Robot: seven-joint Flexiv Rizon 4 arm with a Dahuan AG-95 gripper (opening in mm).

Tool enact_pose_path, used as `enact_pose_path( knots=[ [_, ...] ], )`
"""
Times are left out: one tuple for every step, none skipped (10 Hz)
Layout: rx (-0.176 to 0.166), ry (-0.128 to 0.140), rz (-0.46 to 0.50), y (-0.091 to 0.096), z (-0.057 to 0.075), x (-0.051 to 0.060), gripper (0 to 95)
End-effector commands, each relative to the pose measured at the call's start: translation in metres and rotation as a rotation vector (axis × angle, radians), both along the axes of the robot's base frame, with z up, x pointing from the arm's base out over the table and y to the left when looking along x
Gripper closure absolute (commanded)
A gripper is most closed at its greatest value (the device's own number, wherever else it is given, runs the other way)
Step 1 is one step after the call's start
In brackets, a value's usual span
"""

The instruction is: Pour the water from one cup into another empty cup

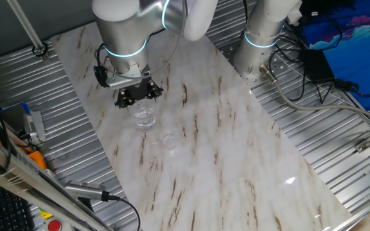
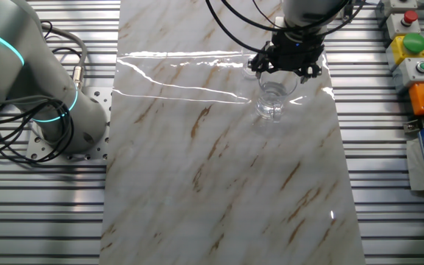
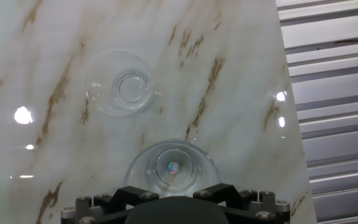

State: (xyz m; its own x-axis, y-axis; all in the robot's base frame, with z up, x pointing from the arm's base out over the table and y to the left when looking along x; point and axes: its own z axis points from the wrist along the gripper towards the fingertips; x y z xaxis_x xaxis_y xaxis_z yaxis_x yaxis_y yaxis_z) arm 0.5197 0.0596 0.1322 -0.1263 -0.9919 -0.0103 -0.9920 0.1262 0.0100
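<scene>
No brand, label or writing can be read in any view; the red and green buttons (image 2: 414,29) at the desk's edge carry marks too small to make out. Going left to right in one fixed view: orange and grey gear (image 1: 27,131) lies on the ribbed metal beside the marble desk (image 1: 236,154); my tool (image 1: 138,96) hangs over the desk's upper left part, directly above the larger clear tumbler (image 1: 145,117); just to the right and nearer the camera stands the smaller clear cup (image 1: 169,140), apart from the tumbler, upright, very faint against the marble; further right a second arm's white base (image 1: 262,38) stands on the metal, with cables trailing off to the right. From the other fixed view my tool (image 2: 287,57) sits right over the tumbler (image 2: 272,99), its black fingers around the rim level; I cannot tell whether they touch the glass, nor how far apart they stand. In the hand view the small cup (image 3: 122,91) lies upper left, the tumbler (image 3: 171,169) lower centre, just ahead of my tool's black body (image 3: 176,208); a small coloured spot shows at the tumbler's bottom, but I cannot make out the water.
</scene>
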Motion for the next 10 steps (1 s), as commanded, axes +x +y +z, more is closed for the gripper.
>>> enact_pose_path(
  knots=[
    [0.001, -0.001, 0.000, -0.0001, -0.0002, -0.0002, 0.0],
    [0.001, -0.001, 0.001, -0.0001, -0.0002, -0.0002, 0.0],
    [0.000, 0.000, 0.002, -0.0001, -0.0002, -0.0002, 0.0],
    [0.000, 0.001, 0.011, -0.0001, -0.0002, -0.0002, 0.0],
    [0.000, 0.001, 0.012, -0.0001, -0.0002, -0.0002, 0.0],
    [-0.003, 0.000, 0.018, -0.0001, -0.0002, -0.0002, 0.0],
    [-0.010, -0.005, 0.021, -0.0001, -0.0002, -0.0002, 0.0],
    [-0.006, -0.010, 0.022, -0.0001, -0.0001, -0.0001, 0.0],
    [-0.002, -0.011, 0.018, -0.0001, -0.0002, 0.0000, 0.0],
    [-0.001, -0.013, 0.013, -0.0003, -0.0008, 0.0003, 0.0]
  ],
)
